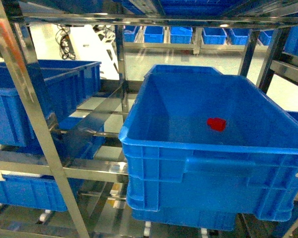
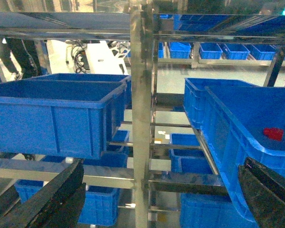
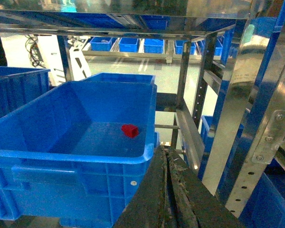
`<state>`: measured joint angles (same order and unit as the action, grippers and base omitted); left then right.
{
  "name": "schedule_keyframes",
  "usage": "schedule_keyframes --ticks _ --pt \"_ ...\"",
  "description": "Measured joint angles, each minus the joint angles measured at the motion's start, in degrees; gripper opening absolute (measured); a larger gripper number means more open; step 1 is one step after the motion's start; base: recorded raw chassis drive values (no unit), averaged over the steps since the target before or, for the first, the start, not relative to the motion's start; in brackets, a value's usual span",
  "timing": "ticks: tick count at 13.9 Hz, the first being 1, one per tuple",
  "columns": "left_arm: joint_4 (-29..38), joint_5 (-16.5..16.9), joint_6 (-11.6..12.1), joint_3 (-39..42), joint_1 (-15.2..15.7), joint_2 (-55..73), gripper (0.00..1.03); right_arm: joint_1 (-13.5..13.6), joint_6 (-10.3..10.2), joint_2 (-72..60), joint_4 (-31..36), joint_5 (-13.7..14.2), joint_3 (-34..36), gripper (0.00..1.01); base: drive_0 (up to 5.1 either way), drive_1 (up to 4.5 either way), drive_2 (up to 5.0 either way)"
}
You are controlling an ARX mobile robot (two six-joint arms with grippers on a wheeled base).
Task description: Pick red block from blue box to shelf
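Note:
The red block (image 1: 216, 124) lies on the floor of a big royal-blue ribbed crate (image 1: 188, 148) that stands on the steel shelf (image 1: 30, 109). Blue boxes are in view. In the left wrist view my left gripper (image 2: 161, 166) is open, its fingers (image 2: 52, 199) far apart, facing a shelf upright (image 2: 142, 118); the red block (image 2: 273, 133) shows at the far right. My right gripper (image 3: 167, 152) is shut with nothing in it, tips by the near right corner of the crate (image 3: 71, 156), outside its rim, short of the red block (image 3: 129, 130). Neither gripper shows in the head view.
More royal-blue crates (image 1: 44, 94) fill the left bay and the lower tiers (image 2: 99, 204). Steel uprights (image 3: 228, 133) and rails (image 1: 89, 171) frame every bay. A second crate (image 1: 184, 72) stands behind the one with the block. Further racks of crates (image 1: 184, 34) line the back.

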<state>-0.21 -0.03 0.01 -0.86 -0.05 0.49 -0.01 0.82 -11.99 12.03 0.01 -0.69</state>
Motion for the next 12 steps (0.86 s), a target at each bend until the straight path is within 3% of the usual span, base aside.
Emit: schedule_keyframes --ticks 3,4,7,8,11,12 --pt "0.0 0.0 0.0 0.0 0.0 0.0 0.98 0.0 0.0 0.9 -1.0 0.0 0.0 0.02 0.0 0.0 0.0" --pt "0.0 0.0 0.0 0.0 0.0 0.0 0.98 0.0 0.0 9.0 -12.2 0.0 0.0 0.02 0.0 0.0 0.0" --pt "0.0 0.0 0.0 0.0 0.0 0.0 0.98 0.0 0.0 11.7 -12.2 0.0 0.0 0.02 0.0 0.0 0.0" --pt "0.0 0.0 0.0 0.0 0.0 0.0 0.98 0.0 0.0 11.7 -12.3 0.0 0.0 0.08 0.0 0.0 0.0" --pt "0.0 0.0 0.0 0.0 0.0 0.0 0.98 0.0 0.0 11.7 -12.3 0.0 0.0 0.48 0.0 0.0 0.0" --pt "0.0 0.0 0.0 0.0 0.0 0.0 0.98 0.0 0.0 11.7 -12.3 0.0 0.0 0.66 0.0 0.0 0.0"
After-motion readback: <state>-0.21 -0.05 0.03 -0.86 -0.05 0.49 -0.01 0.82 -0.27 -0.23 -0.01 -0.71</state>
